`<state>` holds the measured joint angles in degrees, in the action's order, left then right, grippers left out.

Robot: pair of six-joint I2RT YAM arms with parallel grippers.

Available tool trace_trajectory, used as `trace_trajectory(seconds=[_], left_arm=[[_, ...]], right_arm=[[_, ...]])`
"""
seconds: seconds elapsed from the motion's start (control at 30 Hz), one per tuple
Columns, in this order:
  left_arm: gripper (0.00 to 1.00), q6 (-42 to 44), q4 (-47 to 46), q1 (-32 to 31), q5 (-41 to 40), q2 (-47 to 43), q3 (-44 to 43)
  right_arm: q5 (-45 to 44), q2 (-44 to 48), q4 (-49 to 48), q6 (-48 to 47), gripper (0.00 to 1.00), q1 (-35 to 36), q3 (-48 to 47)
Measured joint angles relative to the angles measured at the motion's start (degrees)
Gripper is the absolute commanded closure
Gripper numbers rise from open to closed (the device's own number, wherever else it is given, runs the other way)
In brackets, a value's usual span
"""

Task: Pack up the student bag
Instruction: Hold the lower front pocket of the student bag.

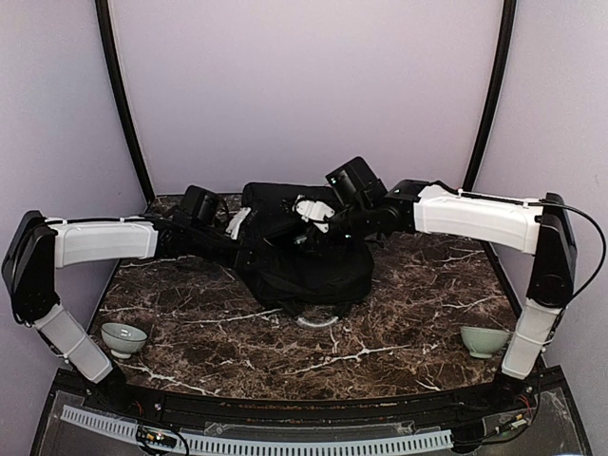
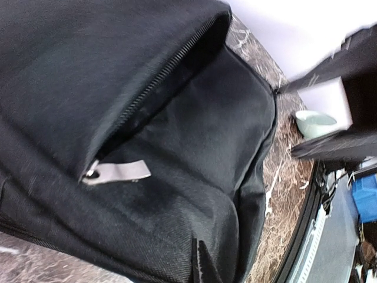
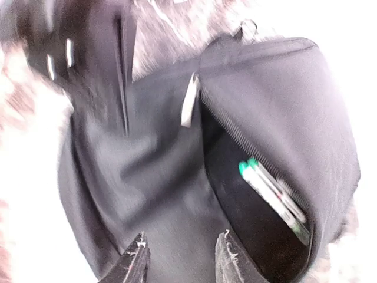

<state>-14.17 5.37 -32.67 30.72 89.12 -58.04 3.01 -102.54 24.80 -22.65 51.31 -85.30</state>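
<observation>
The student bag (image 1: 304, 271), a big black backpack, lies in the middle of the marble table (image 1: 408, 313) with both arms reaching over it. Its front pocket gapes open along the zipper (image 2: 159, 82), and a grey zipper pull (image 2: 118, 172) hangs at the end. My left gripper (image 2: 206, 259) is shut, its tips pinched on a fold of the bag's fabric below the pocket. My right gripper (image 3: 182, 256) hangs open just above the bag's front panel, with nothing between its fingers. Green-capped pens (image 3: 271, 188) lie inside the open pocket, to the right of that gripper.
A pale green bowl (image 1: 123, 337) stands near the front left of the table and another (image 1: 484, 339) near the front right. Something white (image 1: 318, 321) peeks out under the bag's near edge. Curved black frame posts rise at the back corners.
</observation>
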Motion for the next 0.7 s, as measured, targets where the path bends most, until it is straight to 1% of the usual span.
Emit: trace_trajectory(seconds=[0.17, 0.33, 0.37, 0.47, 0.53, 0.67, 0.7], left_arm=[[1.0, 0.7, -2.8, -3.7, -0.4, 2.4, 0.4], [1.0, 1.2, -4.9, -5.0, -1.3, 2.5, 1.6], [0.96, 1.2, -5.0, -5.0, -1.3, 2.5, 1.7], [0.66, 1.1, -5.1, -5.0, -1.5, 2.7, 1.7], [0.53, 0.2, -4.6, -5.3, -1.7, 2.7, 1.7], [0.4, -1.5, -3.1, -6.2, -3.7, 2.4, 1.8], [0.39, -2.0, -2.6, -6.1, -4.0, 2.1, 1.8]], right_arm=[[14.5, -3.8, 2.6, 8.3, 0.66, -5.0, -8.0], [23.5, -10.4, 3.8, 12.8, 0.67, -7.8, -10.8], [24.7, -11.7, 4.2, 13.4, 0.67, -7.9, -11.0], [27.7, -15.2, 6.1, 14.6, 0.66, -7.9, -12.8], [29.6, -17.7, 7.1, 15.7, 0.66, -7.9, -15.5], [31.4, -19.9, 7.6, 17.3, 0.66, -7.9, -18.5], [31.6, -19.9, 7.6, 17.6, 0.65, -7.9, -18.7]])
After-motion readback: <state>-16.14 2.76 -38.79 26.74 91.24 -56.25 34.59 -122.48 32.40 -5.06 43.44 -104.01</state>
